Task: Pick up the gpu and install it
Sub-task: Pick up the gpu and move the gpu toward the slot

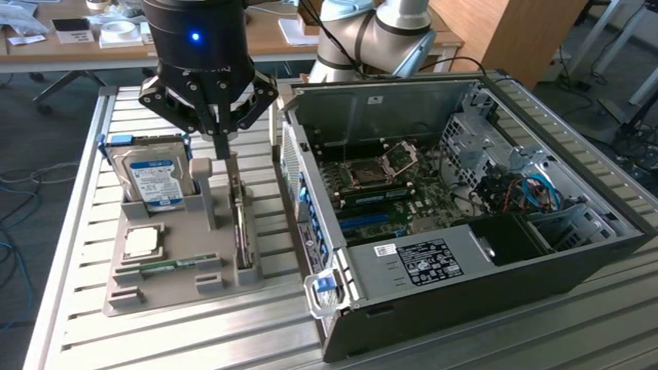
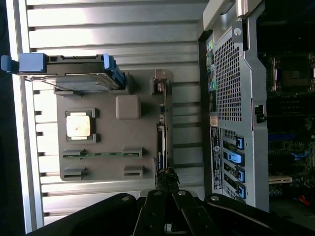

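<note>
The gpu [image 1: 240, 223] [image 2: 164, 132] stands on its long edge in a slot of the grey holder [image 1: 119, 297] [image 2: 103, 142], on the side nearest the open case [image 1: 463, 262] [image 2: 231, 73]. Its pale bracket is at the end nearer the hard drive [image 1: 154, 181] [image 2: 74, 81]. The gripper [image 1: 220, 142] [image 2: 167, 179] hangs over the card, in line with its thin upper edge. Its fingers are drawn together to a point, with nothing seen between them.

The card looks light, stiff and thin, and I judge it fragile. The board edge and the bracket are the safe places to hold it; the component faces and the contact strip are not. A hold on so narrow an edge could let it tilt.

Seen edge-on, both faces of the card stay hidden, and its lower edge is sunk in the slot. Whether the fingertips touch its upper edge is hard to make out. The two views also disagree on which end they sit above. The case's expansion slots are dim and partly blocked by its wall. The holder also carries a CPU [image 1: 142, 241] [image 2: 78, 125] and a RAM stick [image 1: 169, 266] [image 2: 101, 154], and it rests on the slatted surface [image 1: 206, 339] [image 2: 98, 24].
</note>
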{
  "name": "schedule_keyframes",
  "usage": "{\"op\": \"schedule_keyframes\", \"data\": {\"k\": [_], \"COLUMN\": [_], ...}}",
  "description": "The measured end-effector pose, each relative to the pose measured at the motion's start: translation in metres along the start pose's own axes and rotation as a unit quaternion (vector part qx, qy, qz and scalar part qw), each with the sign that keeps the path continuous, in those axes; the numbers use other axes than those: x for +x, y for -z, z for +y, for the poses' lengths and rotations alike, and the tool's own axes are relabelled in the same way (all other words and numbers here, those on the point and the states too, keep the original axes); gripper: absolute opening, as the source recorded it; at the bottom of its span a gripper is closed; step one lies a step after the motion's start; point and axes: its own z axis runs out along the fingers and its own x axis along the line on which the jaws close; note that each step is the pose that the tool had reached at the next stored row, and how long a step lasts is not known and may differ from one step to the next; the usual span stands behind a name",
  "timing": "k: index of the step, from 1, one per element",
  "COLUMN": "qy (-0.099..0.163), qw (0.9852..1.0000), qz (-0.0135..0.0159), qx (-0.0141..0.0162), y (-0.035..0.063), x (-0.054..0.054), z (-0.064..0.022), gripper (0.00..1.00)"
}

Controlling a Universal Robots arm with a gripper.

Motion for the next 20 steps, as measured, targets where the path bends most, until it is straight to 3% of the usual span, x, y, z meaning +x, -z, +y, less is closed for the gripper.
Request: {"op": "schedule_keyframes", "data": {"k": [3,5,8,9,20], "qy": [0.0,0.0,0.0,0.0,0.0], "qw": [1.0,1.0,1.0,1.0,1.0], "qz": [0.0,0.0,0.0,0.0,0.0], "qx": [0.0,0.0,0.0,0.0,0.0], "y": [0.0,0.0,0.0,0.0,-0.0064], "x": [0.0,0.0,0.0,0.0,0.0001], "z": [0.0,0.0,0.0,0.0,-0.0003], "gripper": [0.17,0.29,0.35,0.42,0.42]}}
